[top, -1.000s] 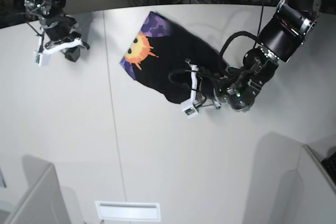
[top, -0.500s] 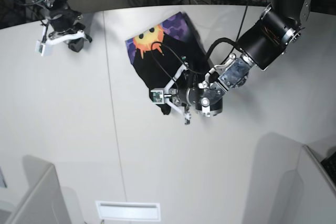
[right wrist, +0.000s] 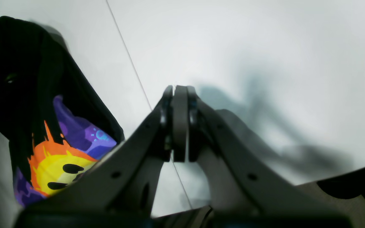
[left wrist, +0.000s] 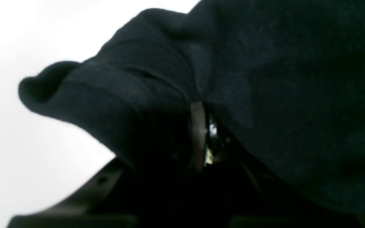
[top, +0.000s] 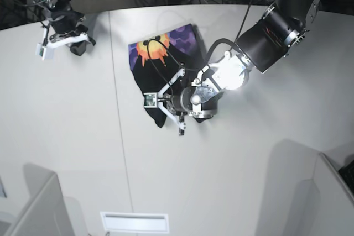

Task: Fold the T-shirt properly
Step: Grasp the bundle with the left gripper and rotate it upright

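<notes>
While the left arm's fingers (top: pixel 162 105) were pinched on a black fold, the large black cloth T-shirt with the purple print and orange-yellow sun face (top: pixel 157 67) lay bunched on the white surface (top: pixel 66 136), print at the far end, near the seam line (top: pixel 119 136). In the left wrist view the cloth (left wrist: pixel 265 79) draped over the fingers and hid most of them. Right arm's fingers (right wrist: pixel 180 122) were pressed together on nothing, well apart from the shirt.

Risk, as judged: with only 1 hold, layers could slide or drop from the grip, leaving a crooked fold. The bunched folds themselves stood in the way of a flat fold; nothing else lay near.
</notes>
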You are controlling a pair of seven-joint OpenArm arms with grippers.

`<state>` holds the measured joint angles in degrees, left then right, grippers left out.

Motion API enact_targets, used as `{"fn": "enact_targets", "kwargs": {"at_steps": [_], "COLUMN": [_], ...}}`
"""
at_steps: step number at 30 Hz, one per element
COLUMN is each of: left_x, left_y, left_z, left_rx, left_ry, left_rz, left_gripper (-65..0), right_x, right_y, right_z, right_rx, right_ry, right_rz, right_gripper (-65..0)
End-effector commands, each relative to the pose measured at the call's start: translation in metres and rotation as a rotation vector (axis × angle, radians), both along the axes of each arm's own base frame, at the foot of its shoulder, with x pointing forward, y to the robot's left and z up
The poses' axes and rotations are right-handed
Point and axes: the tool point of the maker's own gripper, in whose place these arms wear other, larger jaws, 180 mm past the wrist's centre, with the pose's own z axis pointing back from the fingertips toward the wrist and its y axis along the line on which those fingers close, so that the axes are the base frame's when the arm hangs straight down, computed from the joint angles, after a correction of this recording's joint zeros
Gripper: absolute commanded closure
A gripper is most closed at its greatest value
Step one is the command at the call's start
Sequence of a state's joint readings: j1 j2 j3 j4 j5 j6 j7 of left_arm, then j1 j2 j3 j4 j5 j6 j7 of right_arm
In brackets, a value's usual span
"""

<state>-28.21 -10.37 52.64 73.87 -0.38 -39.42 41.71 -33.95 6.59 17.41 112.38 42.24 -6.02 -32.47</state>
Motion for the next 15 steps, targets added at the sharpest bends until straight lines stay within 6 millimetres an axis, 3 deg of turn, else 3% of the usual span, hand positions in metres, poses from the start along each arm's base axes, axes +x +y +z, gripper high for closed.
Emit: {"fn": "enact_targets", "kwargs": {"at_steps": [1, 4, 8, 15], "left_x": [-0.007, -0.02, -0.021, -0.031], "left_y": [-0.012, -0.021, -0.022, -0.044], "left_z": [0.001, -0.003, -0.003, 0.021], "left_rx": [-0.016, 0.006, 0.009, -0.061], "left_ry": [0.005, 0.009, 0.006, -0.037], "left_rz": [-0.052, -0.134, -0.144, -0.203], "left_gripper": [0.0, 0.0, 0.0, 0.0], "right_x": [0.006, 0.006, 0.006, 0.009], "right_y": [-0.002, -0.002, -0.003, -0.003], "right_z": [0.008, 0.009, 0.008, 0.01], "right_rx": [-0.009, -0.009, -0.009, -0.009], "right_ry": [-0.038, -0.039, -0.037, -0.045], "right_rz": [0.0, 0.0, -0.003, -0.003], "right_gripper": [0.0, 0.0, 0.0, 0.0]}}
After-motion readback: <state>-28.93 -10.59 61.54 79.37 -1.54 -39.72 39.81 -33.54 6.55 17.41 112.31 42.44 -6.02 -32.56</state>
